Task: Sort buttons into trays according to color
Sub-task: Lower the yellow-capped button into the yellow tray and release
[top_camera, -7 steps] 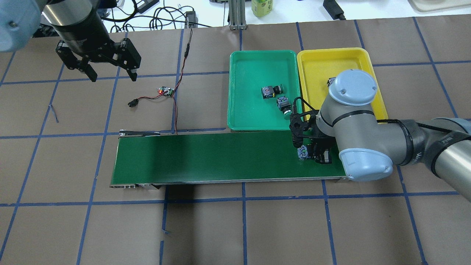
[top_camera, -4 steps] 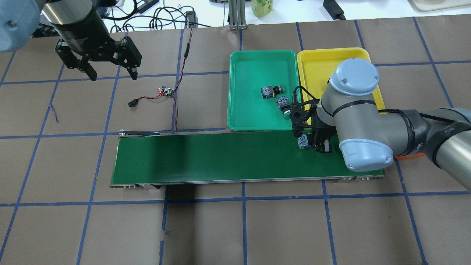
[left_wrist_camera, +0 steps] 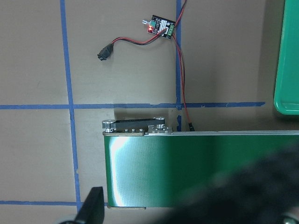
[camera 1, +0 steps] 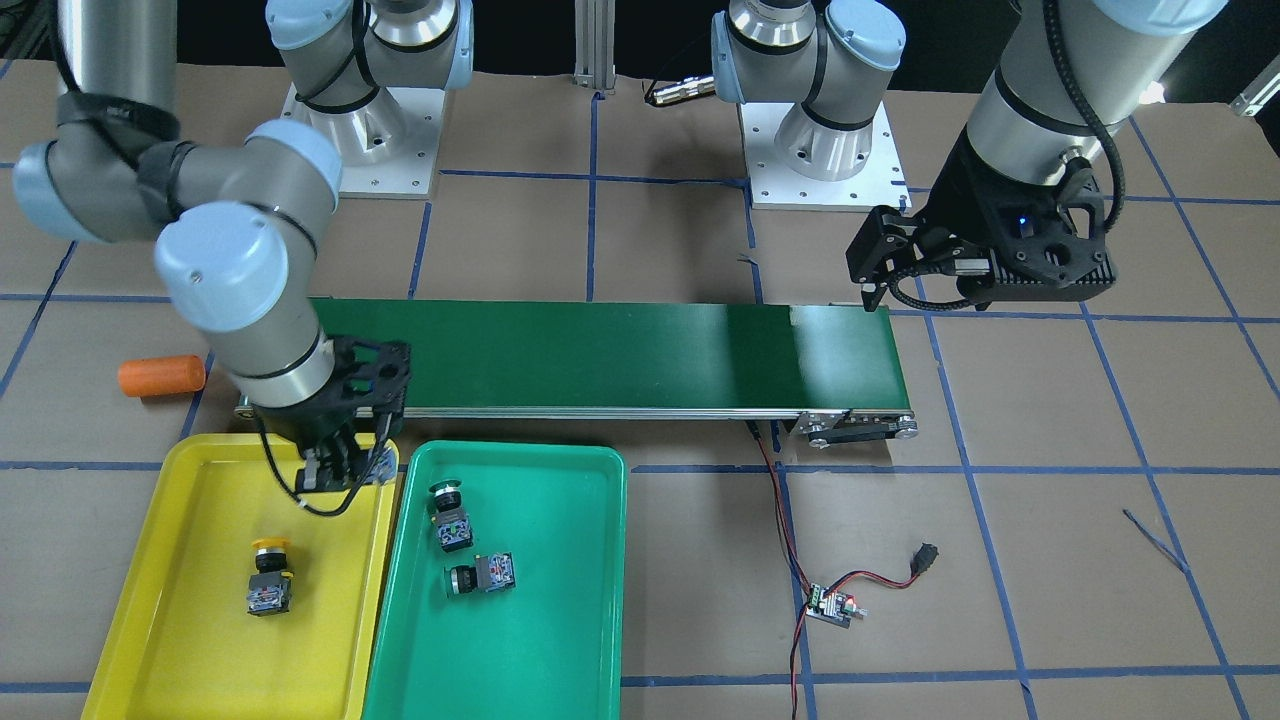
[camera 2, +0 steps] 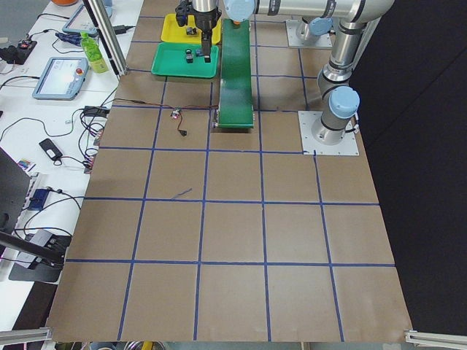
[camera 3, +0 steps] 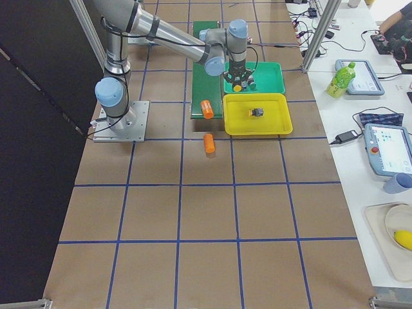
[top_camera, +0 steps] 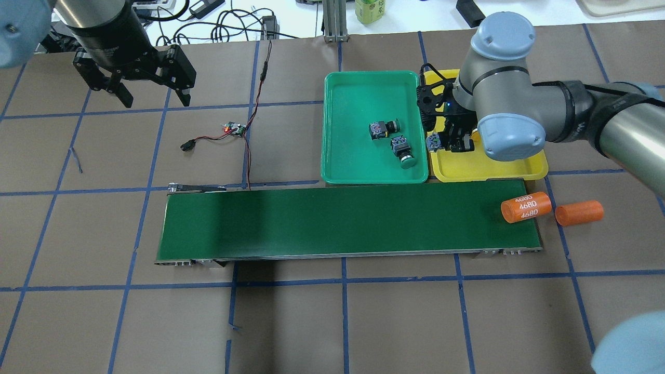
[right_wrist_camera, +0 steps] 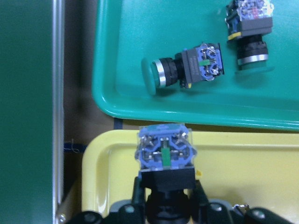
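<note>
— Right gripper (right_wrist_camera: 166, 193)?
— Pinching one button (right_wrist_camera: 164, 151) above the yellow tray's (top_camera: 488, 165) corner. Left gripper (top_camera: 156, 98) hangs spread wide.
— Buttons, trays?
— Four buttons, two trays: two lie in the green tray (top_camera: 353, 83), one in the yellow, one held.

The green tray (top_camera: 363, 83) and yellow tray (top_camera: 488, 169) lie side by side, long edges together. In the green tray, one green button (top_camera: 402, 150) and another green button (top_camera: 384, 128) lie on their sides, close together. A yellow button (camera 1: 270, 577) lies on its side mid-yellow tray. The fourth button (right_wrist_camera: 164, 151), blue terminal end outward, cap hidden, is gripped in the right claw (right_wrist_camera: 166, 191) over the yellow tray's corner beside the green tray.
</note>
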Robot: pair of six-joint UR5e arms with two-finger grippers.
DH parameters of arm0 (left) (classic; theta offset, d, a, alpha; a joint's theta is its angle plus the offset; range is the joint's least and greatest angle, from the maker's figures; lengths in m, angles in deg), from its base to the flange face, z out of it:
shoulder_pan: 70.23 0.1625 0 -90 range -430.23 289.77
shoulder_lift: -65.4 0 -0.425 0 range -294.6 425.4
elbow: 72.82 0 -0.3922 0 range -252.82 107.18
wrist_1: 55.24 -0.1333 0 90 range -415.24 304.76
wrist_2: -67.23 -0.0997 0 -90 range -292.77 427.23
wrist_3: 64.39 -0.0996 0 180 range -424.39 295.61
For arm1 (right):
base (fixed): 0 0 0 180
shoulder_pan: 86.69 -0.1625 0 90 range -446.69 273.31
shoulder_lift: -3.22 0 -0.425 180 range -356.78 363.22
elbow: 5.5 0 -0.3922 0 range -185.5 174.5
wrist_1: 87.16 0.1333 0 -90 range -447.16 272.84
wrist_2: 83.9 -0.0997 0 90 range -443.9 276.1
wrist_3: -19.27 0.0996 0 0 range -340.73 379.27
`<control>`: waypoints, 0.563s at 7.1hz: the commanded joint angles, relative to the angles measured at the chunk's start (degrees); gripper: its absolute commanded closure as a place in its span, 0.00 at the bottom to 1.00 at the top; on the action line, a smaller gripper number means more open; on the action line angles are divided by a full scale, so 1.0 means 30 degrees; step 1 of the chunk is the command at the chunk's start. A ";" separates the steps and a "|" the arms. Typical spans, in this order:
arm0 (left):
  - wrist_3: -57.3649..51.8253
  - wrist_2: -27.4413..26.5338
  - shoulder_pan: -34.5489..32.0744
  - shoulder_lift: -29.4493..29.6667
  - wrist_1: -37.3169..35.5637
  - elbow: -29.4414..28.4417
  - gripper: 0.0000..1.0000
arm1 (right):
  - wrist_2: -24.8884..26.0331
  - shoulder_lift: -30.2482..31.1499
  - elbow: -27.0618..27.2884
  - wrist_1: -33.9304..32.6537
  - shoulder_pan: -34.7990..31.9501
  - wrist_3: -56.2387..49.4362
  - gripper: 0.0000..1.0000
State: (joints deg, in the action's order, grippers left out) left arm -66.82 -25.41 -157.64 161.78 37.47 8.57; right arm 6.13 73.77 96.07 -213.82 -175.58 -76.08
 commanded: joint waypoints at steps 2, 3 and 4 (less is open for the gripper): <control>-0.0040 -0.0029 0.0044 0.0012 -0.0666 0.0028 0.00 | -0.0186 -0.1105 -0.0839 0.0062 0.0921 -0.0765 0.16; -0.0040 -0.0058 0.0044 -0.0017 -0.0756 0.0145 0.00 | -0.0244 -0.0959 -0.0926 0.0149 0.0862 -0.0765 0.16; -0.0040 -0.0029 0.0044 -0.0046 -0.0757 0.0088 0.00 | -0.0244 -0.0378 -0.1304 0.1136 0.0862 -0.0707 0.17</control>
State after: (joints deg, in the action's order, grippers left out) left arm -66.93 -25.54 -157.53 161.74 35.41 8.82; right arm 5.48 71.17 93.16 -212.78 -172.97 -78.31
